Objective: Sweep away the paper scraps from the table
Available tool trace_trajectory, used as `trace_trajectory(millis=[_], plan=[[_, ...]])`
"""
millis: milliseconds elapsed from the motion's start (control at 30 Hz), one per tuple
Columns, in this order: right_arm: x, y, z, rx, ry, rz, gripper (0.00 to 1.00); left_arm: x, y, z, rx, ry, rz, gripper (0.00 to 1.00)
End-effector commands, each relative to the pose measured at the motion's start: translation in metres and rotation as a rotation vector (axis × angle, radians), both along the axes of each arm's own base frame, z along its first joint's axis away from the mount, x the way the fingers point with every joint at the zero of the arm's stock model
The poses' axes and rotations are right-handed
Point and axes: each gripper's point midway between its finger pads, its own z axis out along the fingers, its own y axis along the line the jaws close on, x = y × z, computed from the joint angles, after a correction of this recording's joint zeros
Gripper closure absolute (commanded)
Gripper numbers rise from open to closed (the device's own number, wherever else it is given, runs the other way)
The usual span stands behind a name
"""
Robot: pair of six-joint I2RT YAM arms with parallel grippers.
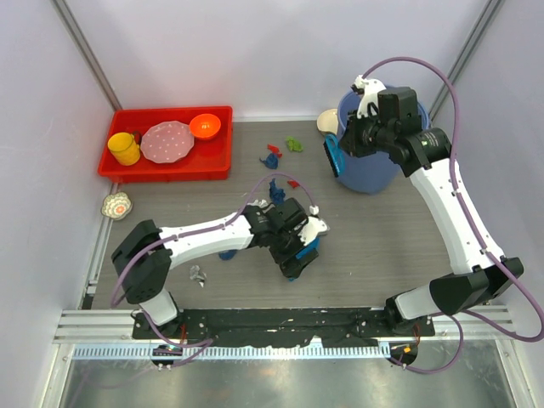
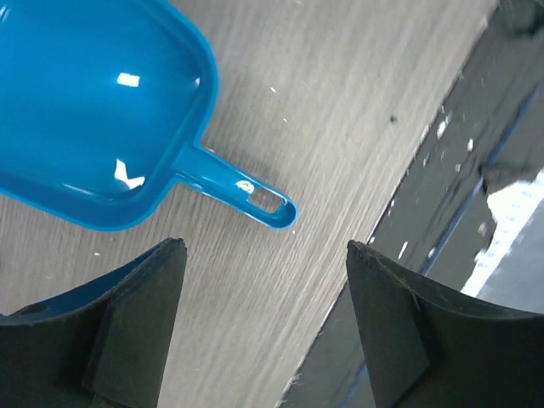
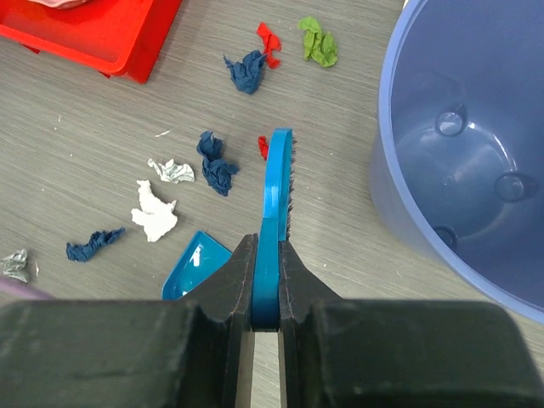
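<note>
Roughly ten small crumpled paper scraps [image 3: 246, 72], dark blue, red, green, white and silvery, lie loose on the grey wood-grain worktop [image 3: 102, 127], from its middle toward the far edge. The right hand [image 3: 269, 263] is clamped on the blue plastic hand brush [image 3: 276, 183] beside the blue plastic bucket [image 3: 476, 102]. The left hand [image 2: 263, 323] hangs, fingers apart, over the blue plastic dustpan [image 2: 93, 110]. Best to seat the pan's lip flat, then sweep short strokes from the farthest scraps toward it.
</note>
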Motion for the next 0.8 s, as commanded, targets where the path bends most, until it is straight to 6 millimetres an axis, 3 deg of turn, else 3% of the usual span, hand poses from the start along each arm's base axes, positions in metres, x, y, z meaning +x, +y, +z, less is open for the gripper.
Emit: trace_trajectory(millis=[0,67,200,300,600,700,733,767], plan=[[-0.007,-0.004,0.012,0.009,-0.039,-0.004,0.99,0.019,-0.014,-0.003,0.028,0.059,0.388,0.17],[-0.008,-0.004,0.009,0.005,-0.031,-0.003,0.99,0.021,-0.012,-0.011,0.062,0.045,0.446,0.11],[-0.009,-0.006,0.008,-0.009,-0.034,-0.001,0.99,0.009,-0.017,-0.017,0.101,-0.012,0.537,0.11],[-0.009,-0.006,0.007,-0.016,-0.033,0.007,0.99,0.012,-0.015,-0.026,0.149,-0.035,0.602,0.11],[-0.010,-0.005,0.005,-0.021,-0.037,0.021,0.99,0.014,-0.002,-0.062,0.227,-0.043,0.667,0.18],[-0.011,-0.004,0.006,-0.018,-0.038,0.027,0.99,0.013,0.000,-0.068,0.236,-0.040,0.671,0.29],[-0.011,-0.004,0.005,-0.020,-0.038,0.030,0.99,0.012,0.000,-0.070,0.239,-0.039,0.670,0.42],[-0.012,-0.004,0.006,-0.019,-0.040,0.031,0.99,0.012,0.000,-0.072,0.242,-0.038,0.670,0.47]])
